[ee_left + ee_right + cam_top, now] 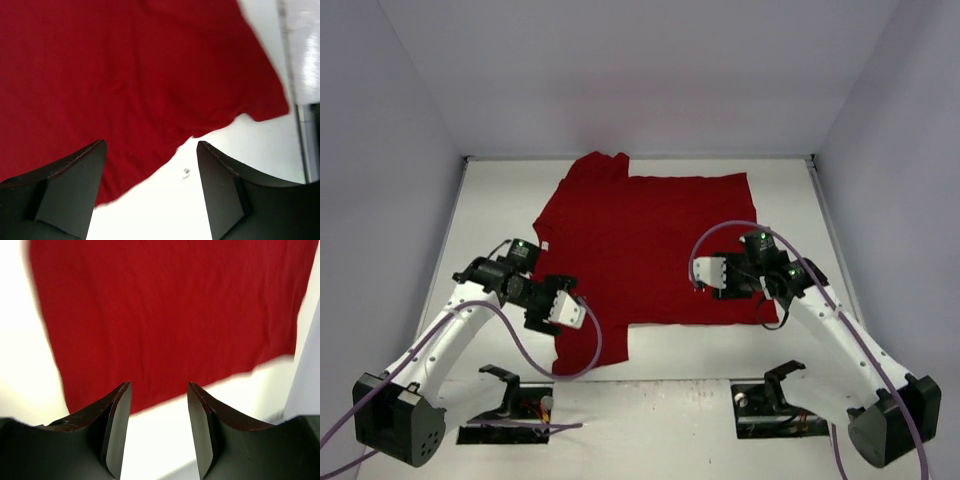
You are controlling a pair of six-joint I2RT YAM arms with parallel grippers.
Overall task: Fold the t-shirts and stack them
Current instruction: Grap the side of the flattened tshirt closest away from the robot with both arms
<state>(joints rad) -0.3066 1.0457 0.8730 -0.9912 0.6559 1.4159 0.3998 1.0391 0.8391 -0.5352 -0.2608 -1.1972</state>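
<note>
Dark red t-shirt [650, 240] flat on the table [670, 365], long axis L-to-R w/ a flap trailing near-left: left gripper [578, 312] hovers over that flap, right gripper [702, 272] over the near-right hem, both jaws apart, nothing held.

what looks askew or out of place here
The dark red cloth t-shirt lies lopsided on the white table: its near-left corner juts past the straight near edge, and a flap pokes out at the far left.
</note>
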